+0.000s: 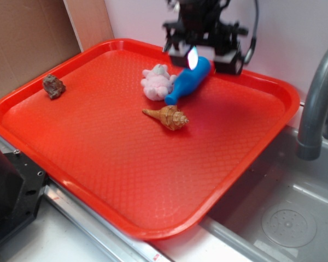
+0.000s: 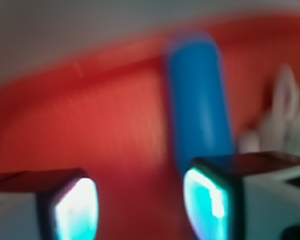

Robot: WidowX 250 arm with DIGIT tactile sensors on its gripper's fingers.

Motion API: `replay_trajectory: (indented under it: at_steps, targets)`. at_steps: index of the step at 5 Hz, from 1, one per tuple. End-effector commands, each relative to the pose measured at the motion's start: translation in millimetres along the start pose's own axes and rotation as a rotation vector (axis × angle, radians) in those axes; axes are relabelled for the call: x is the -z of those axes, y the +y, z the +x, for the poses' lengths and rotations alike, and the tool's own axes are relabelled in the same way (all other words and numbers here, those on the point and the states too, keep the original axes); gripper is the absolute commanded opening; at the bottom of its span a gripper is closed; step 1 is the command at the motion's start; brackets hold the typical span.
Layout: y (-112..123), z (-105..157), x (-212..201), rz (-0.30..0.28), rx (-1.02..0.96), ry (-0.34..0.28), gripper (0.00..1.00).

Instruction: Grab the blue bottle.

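Exterior view has the pincer [image 1: 208,54] hanging over the fat end of the bottle [image 1: 190,79], which lies on its side in the tray [image 1: 126,180] near the far edge of the counter, neck pointing toward the near side. Wrist view is blurry, but the pads [image 2: 77,210] sit spread apart with red tray between them, and the bottle [image 2: 197,105] lines up with the right-hand pad rather than the gap. So it's released and gripping nothing.

My guess: approach is mostly done, but the centering, the squeeze and the lift are all left.

Room is tight on one side: the bunny [image 1: 157,82] sits just beside the bottle, maybe touching. The shell [image 1: 168,117] is near the neck. The rock [image 1: 53,86] is well apart by the left rim. The tray's far rim is close behind the pincer.
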State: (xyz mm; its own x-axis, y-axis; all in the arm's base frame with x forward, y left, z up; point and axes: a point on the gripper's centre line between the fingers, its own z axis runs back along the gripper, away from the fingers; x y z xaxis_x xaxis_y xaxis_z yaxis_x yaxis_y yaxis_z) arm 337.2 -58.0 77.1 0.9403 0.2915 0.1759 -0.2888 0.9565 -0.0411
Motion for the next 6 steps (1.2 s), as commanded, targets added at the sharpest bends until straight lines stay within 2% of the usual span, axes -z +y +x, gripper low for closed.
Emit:
replay_trajectory:
  at_steps: [1,2,3,4,5,6]
  targets:
    - [12,69,3,0.095,0.088,-0.028,1.0]
    - [26,65,1,0.078,0.078,-0.018,1.0]
    - [29,59,9,0.071,0.029,0.047,1.0]
    - [24,30,9,0.048,-0.006,0.111,1.0]
    - [7,-27,7,0.055,-0.006,0.132,0.0]
    - [23,-76,3,0.079,-0.009,0.097,0.0]
